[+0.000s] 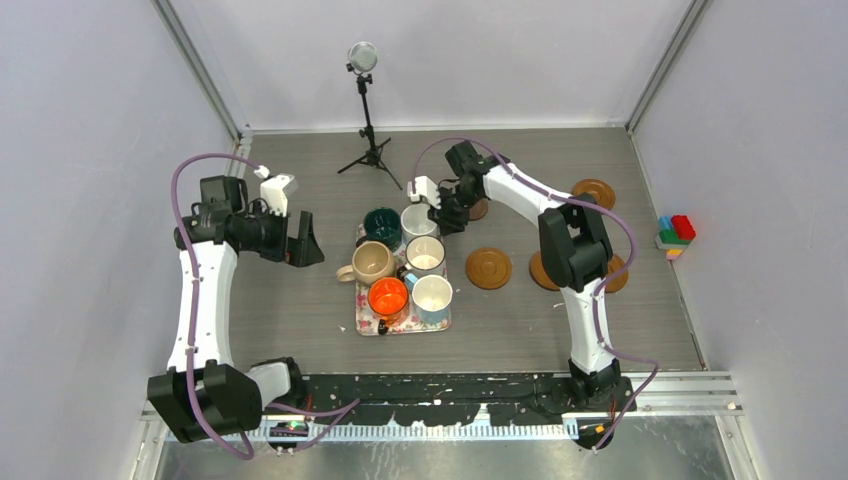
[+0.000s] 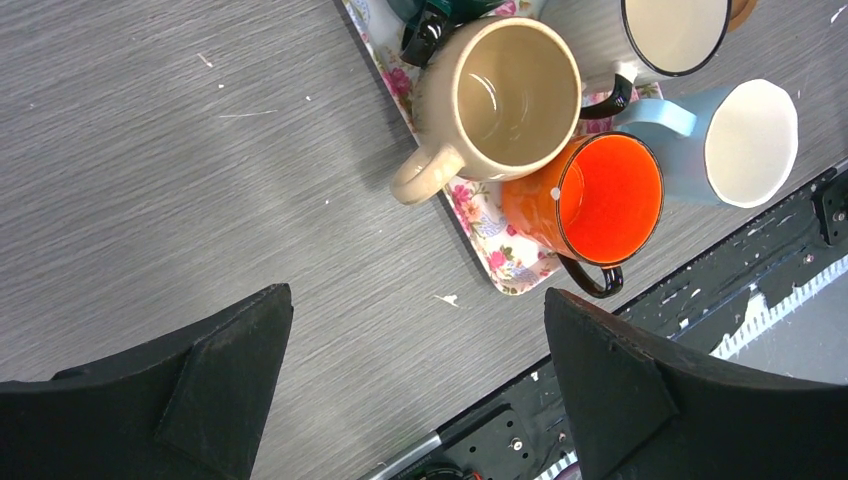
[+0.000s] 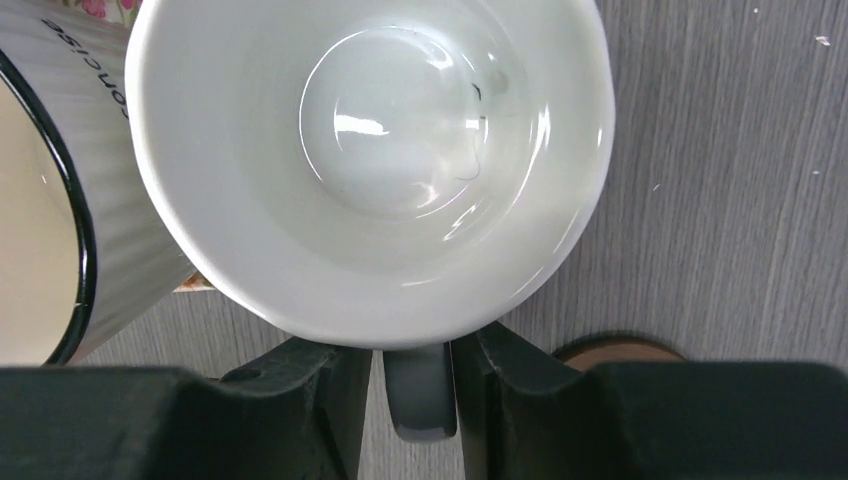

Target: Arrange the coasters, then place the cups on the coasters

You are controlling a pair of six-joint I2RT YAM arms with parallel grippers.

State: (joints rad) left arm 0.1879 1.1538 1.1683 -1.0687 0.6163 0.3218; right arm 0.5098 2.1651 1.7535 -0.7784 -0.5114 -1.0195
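Observation:
A white cup [image 3: 370,150] stands at the back right corner of the floral tray [image 1: 400,322]. My right gripper [image 3: 415,400] straddles its dark handle [image 3: 420,400]: the right finger touches it and a thin gap shows on the left. In the top view this gripper [image 1: 440,215] is just right of the white cup [image 1: 418,221]. On the tray also stand dark green [image 1: 382,226], beige [image 1: 372,262], cream [image 1: 425,253], orange [image 1: 387,297] and light blue [image 1: 432,298] cups. Orange-brown coasters [image 1: 488,268] [image 1: 594,192] lie to the right. My left gripper [image 1: 303,240] hangs open, left of the tray.
A small dark coaster [image 3: 615,352] lies partly hidden behind my right fingers. Two more coasters [image 1: 617,275] are partly covered by the right arm. A tripod with a microphone [image 1: 364,110] stands at the back. Coloured blocks [image 1: 676,236] sit at the right wall.

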